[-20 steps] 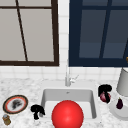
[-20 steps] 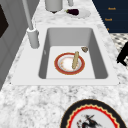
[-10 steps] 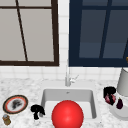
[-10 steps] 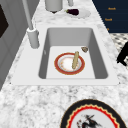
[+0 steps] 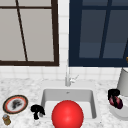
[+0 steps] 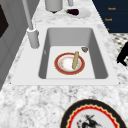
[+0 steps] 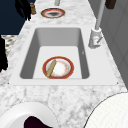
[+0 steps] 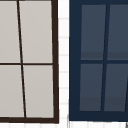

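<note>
- Countertop (image 5: 22, 86): speckled grey-white marble running left to right, with a white sink (image 5: 47, 95) set into its middle.
- Faucet (image 5: 67, 77): upright metal spout at the far rim of the sink, with a small lever on its right side.
- Wall: white tile behind the counter; above it a brown-framed window (image 8: 55, 62) on the left and a dark blue-framed window (image 8: 75, 62) on the right.
- Sink contents: a red-rimmed plate (image 6: 69, 63) lies flat on the basin floor, with a tan stick-shaped object (image 6: 75, 60) resting across it. A small brown scrap (image 6: 84, 49) lies beside the plate towards the right end of the basin.
- Red sphere (image 5: 67, 114): appears in the front view over the near part of the sink.
- Left hand (image 5: 37, 110): at the near left corner of the sink, just right of a patterned plate (image 5: 15, 104) on the counter. Fingers are curled downward and hold nothing.
- Small brown jar (image 5: 6, 119): stands on the counter, near side of the patterned plate.
- Right hand (image 5: 113, 93): over the right counter, holding a red onion near an eggplant (image 5: 116, 102) on a white plate (image 5: 117, 113). Fingers appear bent around the onion; a firm grip cannot be confirmed.
- Grey canister (image 5: 123, 81): stands on the counter just beyond the white plate.
</note>
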Available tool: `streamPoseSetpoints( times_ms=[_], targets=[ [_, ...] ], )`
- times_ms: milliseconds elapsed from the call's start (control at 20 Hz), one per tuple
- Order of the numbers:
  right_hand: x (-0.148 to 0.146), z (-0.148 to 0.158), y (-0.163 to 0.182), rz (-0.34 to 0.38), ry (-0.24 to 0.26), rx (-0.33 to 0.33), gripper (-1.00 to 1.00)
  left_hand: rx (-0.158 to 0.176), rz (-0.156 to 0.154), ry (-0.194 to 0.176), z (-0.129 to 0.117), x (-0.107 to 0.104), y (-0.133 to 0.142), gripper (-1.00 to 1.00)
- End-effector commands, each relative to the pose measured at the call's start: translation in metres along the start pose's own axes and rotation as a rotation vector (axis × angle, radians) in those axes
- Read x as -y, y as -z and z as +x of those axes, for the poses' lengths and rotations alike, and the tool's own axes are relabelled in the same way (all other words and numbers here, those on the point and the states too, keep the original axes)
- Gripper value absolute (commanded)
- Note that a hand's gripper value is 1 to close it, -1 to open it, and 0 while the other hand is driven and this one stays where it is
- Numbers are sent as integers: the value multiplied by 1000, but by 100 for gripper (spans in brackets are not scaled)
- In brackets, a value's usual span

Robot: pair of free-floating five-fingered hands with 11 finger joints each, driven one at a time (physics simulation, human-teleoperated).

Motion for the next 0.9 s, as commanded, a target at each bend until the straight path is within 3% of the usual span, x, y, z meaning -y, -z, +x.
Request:
streamPoseSetpoints(
  times_ms=[0,500,850],
  targets=[
    [-7,-21,-6,13,33,-50,100,0,0,0,0,0,0,0],
    [-44,-77,-4,-3,55,-3,100,0,0,0,0,0,0,0],
    [-85,-117,27,11,82,45,100,0,0,0,0,0,0,0]
  ],
)
